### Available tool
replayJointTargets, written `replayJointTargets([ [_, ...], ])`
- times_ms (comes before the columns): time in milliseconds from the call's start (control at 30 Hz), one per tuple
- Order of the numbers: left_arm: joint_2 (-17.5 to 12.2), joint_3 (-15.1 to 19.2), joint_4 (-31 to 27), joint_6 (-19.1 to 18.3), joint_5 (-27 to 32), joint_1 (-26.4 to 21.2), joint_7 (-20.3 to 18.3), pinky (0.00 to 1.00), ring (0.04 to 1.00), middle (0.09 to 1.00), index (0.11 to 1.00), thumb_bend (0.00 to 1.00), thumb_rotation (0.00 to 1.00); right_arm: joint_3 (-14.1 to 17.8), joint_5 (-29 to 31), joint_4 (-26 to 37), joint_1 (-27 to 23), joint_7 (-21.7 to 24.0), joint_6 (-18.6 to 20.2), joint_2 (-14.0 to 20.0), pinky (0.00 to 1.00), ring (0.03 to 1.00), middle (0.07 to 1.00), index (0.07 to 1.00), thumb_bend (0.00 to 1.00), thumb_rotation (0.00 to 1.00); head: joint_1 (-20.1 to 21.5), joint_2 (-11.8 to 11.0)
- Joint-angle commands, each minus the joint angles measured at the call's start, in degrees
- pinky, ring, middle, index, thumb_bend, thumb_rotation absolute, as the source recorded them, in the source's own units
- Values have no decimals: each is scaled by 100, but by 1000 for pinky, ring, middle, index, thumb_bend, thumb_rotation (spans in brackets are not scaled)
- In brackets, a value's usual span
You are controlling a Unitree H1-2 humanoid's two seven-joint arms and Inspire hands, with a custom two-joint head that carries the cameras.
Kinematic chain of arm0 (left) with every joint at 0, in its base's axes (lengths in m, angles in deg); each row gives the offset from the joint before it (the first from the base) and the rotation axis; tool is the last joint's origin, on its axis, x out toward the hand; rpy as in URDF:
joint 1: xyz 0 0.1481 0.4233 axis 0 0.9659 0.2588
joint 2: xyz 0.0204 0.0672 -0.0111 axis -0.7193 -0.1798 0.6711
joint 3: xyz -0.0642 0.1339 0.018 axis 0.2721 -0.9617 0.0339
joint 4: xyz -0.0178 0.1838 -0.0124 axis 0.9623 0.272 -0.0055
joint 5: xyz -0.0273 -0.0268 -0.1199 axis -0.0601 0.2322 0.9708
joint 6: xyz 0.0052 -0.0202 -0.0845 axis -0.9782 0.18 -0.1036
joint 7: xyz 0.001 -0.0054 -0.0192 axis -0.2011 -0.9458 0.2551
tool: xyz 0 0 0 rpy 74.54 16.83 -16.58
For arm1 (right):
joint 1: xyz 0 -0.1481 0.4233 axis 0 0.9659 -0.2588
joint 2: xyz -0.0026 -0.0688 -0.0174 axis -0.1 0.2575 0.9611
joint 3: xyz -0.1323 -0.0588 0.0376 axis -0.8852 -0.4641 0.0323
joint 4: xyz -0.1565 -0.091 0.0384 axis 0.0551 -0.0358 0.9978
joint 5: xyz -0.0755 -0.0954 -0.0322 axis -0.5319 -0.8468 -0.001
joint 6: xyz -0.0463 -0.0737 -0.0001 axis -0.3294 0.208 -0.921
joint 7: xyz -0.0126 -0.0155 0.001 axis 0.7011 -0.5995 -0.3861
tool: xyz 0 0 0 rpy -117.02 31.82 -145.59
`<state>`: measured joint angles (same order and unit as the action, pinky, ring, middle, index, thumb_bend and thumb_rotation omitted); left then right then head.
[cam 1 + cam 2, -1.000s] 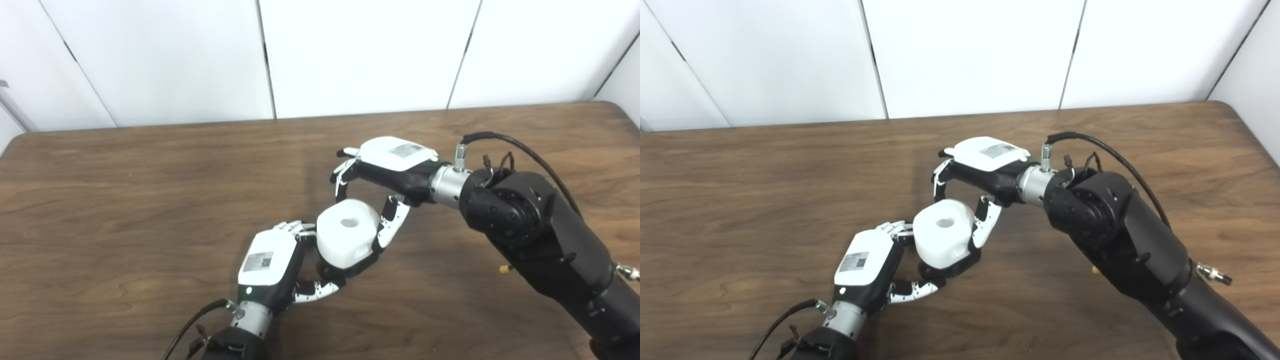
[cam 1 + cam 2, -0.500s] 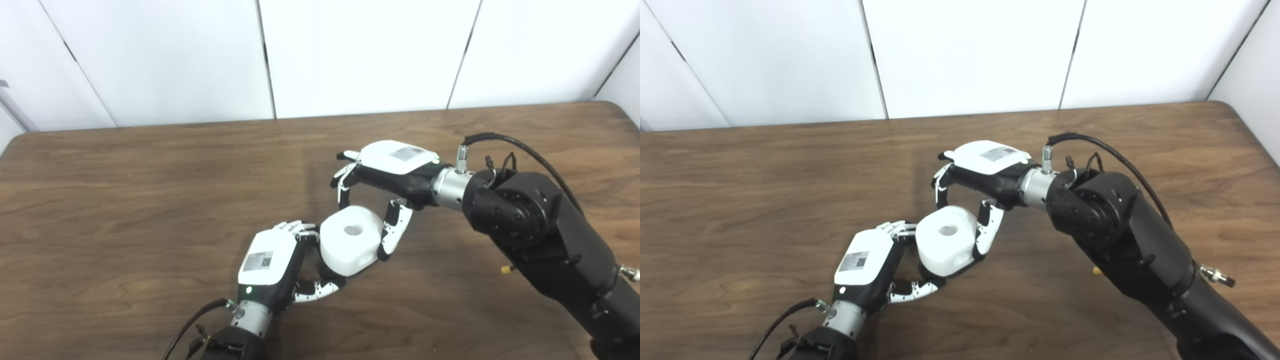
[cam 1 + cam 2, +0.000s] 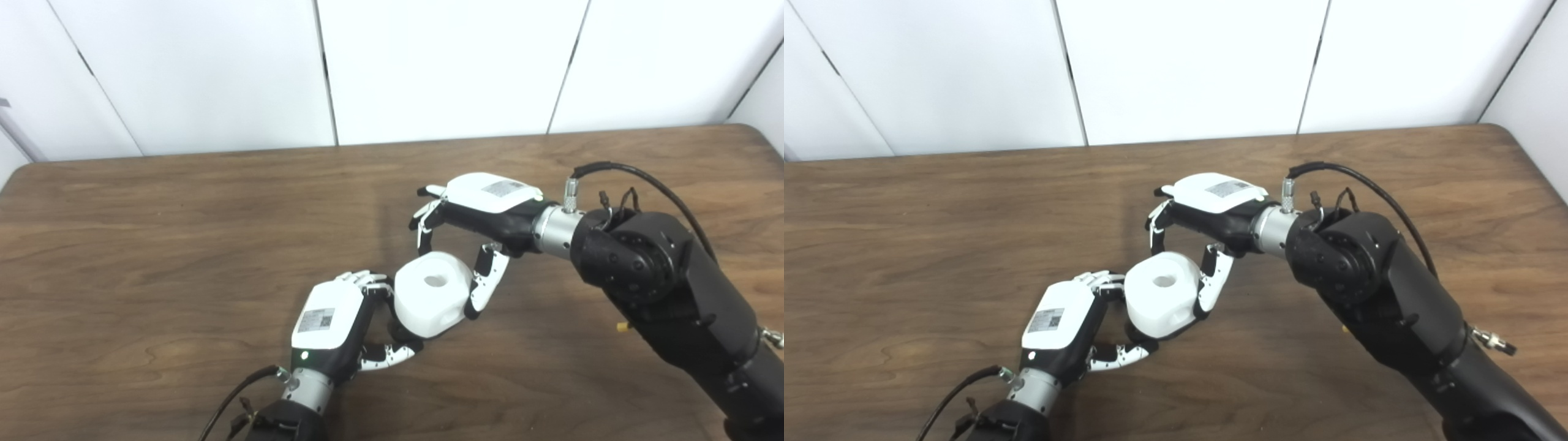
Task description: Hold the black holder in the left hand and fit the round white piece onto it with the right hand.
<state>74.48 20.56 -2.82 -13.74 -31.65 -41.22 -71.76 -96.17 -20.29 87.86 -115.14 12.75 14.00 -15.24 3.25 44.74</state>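
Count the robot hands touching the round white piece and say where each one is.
2. The left hand is at the round white piece's near-left side, gripping the mostly hidden black holder beneath. The right hand reaches from the right, fingers around it.

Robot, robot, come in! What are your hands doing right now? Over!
Left hand shut on black holder. Right hand shut on round white piece, sitting on the holder. Nothing in the way on the table.
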Motion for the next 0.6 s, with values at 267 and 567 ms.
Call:
replayJointTargets([
  [267,-34,-65,65,-54,-3,140,-288,854,843,783,488,520,50,103,-212,-52,150,-417,-351,-21,921,982,835,483,525,136,19,1],
  [567,-16,-71,77,-63,-10,123,-294,853,844,782,488,520,50,44,-411,11,235,-513,-698,-65,918,973,825,482,524,134,22,5],
])
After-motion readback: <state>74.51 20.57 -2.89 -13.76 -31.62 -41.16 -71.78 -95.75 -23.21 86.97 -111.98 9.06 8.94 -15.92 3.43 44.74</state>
